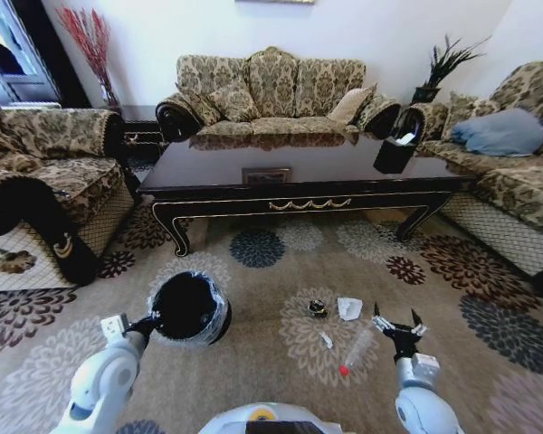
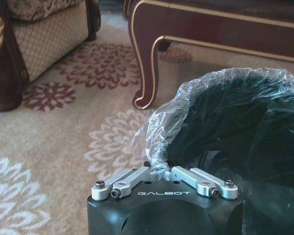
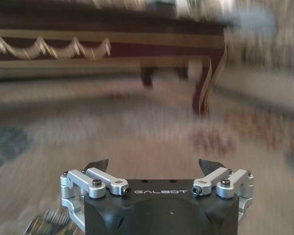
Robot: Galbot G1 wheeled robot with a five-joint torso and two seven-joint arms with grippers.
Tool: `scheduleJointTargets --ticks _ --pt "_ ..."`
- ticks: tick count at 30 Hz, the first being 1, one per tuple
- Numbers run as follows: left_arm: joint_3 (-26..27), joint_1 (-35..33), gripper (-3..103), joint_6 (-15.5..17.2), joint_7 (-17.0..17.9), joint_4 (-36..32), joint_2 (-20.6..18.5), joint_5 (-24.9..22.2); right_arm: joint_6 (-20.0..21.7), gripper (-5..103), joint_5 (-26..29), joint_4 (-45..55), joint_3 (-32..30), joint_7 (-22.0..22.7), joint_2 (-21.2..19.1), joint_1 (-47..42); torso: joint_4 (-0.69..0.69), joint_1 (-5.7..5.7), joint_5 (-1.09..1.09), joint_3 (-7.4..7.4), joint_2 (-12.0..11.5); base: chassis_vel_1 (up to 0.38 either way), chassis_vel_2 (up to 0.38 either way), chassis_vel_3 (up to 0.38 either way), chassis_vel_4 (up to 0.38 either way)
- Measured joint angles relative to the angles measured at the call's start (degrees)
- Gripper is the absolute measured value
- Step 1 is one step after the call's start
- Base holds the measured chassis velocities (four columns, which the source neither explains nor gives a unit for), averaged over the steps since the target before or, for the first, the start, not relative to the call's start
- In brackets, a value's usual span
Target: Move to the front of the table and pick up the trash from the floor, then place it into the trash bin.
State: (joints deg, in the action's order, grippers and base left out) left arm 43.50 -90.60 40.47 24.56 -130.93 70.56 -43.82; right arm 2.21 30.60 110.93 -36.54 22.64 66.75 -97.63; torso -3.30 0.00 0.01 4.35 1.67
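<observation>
Left gripper (image 1: 150, 323) clamped on trash bin (image 1: 190, 307) rim, before the table (image 1: 299, 176). Right gripper (image 1: 396, 325), fingers apart, beside trash (image 1: 349, 308) on floor (image 1: 271, 298), right of bin.

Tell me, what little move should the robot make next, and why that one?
Probably lower the right gripper onto the trash just beside it. Its jaws stand open and empty above the floor, with the crumpled white paper, a dark round piece and a red-tipped bit lying close by. The left gripper is shut on the trash bin at its bagged rim, so the bin looks ready.
</observation>
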Motion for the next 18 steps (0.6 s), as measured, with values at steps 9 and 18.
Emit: scheduleJointTargets --ticks 9,18 --pt "0.0 -2.5 1 0.2 0.0 -3.3 1.8 0.4 6.9 100 13.6 -4.9 6.1 5.9 -2.5 6.0 0.01 0.0 -0.01 0.0 0.0 0.0 0.0 0.0 0.0" --pt "0.0 -5.1 1 0.2 0.0 -6.0 3.1 1.1 10.7 100 21.9 -11.1 9.2 9.8 -1.9 11.6 0.01 0.0 -0.01 0.0 0.0 0.0 0.0 0.0 0.0"
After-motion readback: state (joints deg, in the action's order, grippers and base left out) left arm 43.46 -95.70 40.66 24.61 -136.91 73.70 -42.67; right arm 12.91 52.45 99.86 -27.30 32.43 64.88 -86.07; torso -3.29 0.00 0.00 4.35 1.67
